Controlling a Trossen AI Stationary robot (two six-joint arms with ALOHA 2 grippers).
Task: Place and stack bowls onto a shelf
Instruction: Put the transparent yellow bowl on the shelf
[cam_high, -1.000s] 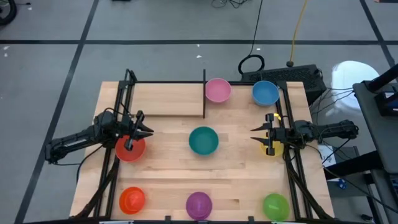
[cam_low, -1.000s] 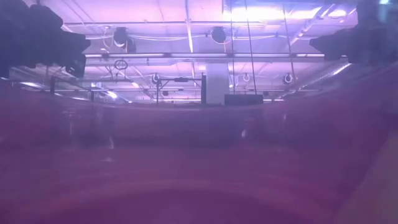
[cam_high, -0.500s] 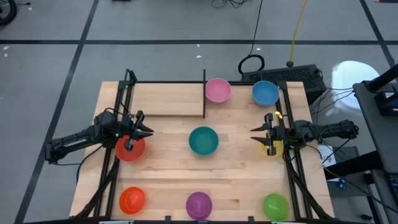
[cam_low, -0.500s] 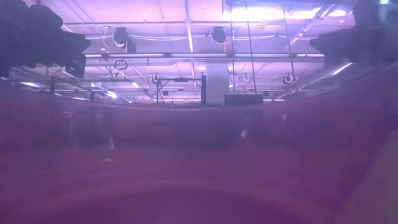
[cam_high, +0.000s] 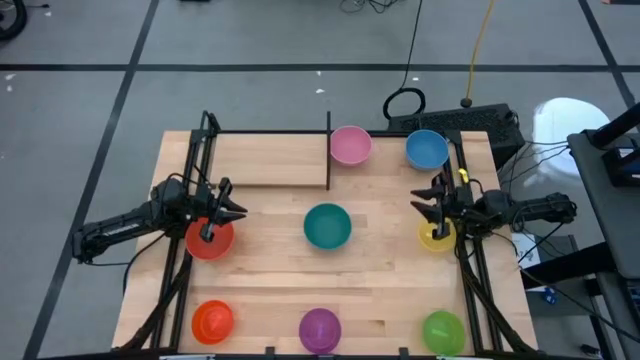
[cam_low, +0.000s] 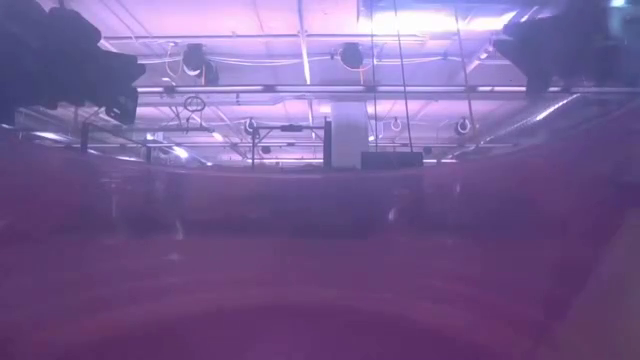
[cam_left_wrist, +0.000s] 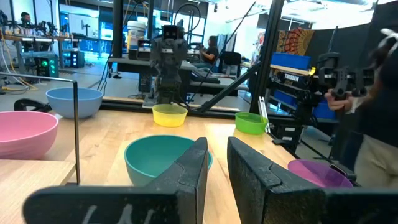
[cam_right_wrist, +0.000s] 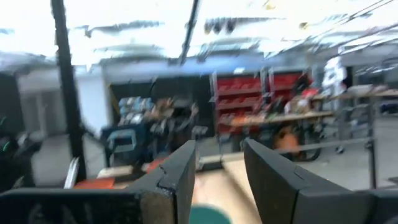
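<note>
The teal bowl (cam_high: 327, 226) sits in the middle of the table (cam_high: 270, 272), so everything here is placed from it.

Nearest the front edge of the table is a row of three bowls. The purple bowl (cam_high: 320, 327) is straight in front of the teal bowl. The orange bowl (cam_high: 213, 320) is in front of it and off to the left. The green bowl (cam_high: 443, 330) is in front of it and off to the right.

Level with the teal bowl, well to its left, is the red bowl (cam_high: 210, 240). The left gripper (cam_high: 236, 211) hangs high over the far rim of the red bowl. Its two fingers have a small gap between them and nothing is in it.

Well to the right of the teal bowl is the yellow bowl (cam_high: 436, 236). The right gripper (cam_high: 425, 205) is well above its far rim, pointing toward the teal bowl. Its fingers are spread apart and hold nothing.

Behind the teal bowl is the shelf (cam_high: 275, 165), a light wood plank with thin black rods and one black divider. The pink bowl (cam_high: 350, 144) sits just behind the teal bowl, right beside the divider. The blue bowl (cam_high: 427, 149) is near the pink one, farther to the right.
</note>
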